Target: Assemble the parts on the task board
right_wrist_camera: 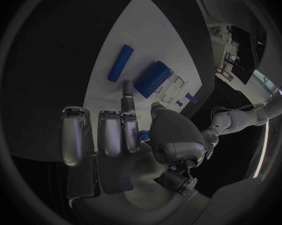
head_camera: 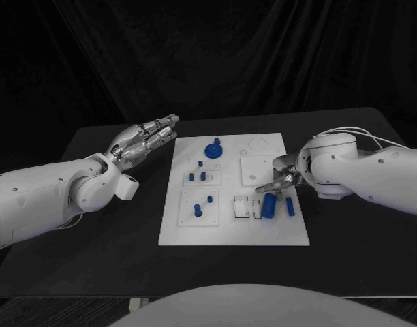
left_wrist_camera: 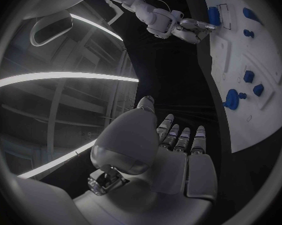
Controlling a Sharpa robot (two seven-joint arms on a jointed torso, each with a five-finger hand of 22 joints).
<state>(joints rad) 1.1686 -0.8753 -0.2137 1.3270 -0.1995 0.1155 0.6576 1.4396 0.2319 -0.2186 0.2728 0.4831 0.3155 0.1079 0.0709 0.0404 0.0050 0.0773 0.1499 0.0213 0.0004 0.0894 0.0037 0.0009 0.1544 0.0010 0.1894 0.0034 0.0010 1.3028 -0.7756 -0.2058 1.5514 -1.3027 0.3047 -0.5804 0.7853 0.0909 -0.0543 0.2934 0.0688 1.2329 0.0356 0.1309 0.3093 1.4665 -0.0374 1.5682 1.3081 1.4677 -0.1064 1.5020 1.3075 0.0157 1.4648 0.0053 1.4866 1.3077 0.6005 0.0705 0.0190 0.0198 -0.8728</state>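
Right hand hovers empty-fingered over the blue cylinder: light, rigid, slick, likely best pinched mid-length; left hand released.

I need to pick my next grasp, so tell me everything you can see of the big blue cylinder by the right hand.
The big cylinder is a smooth, plain blue piece, thicker than the slim blue rod lying beside it. It looks like plastic. It lies on its side on the board, in the near right part, next to a rectangular slot. The right hand hovers just beyond it; its fingertips come close to one end, but contact cannot be told.
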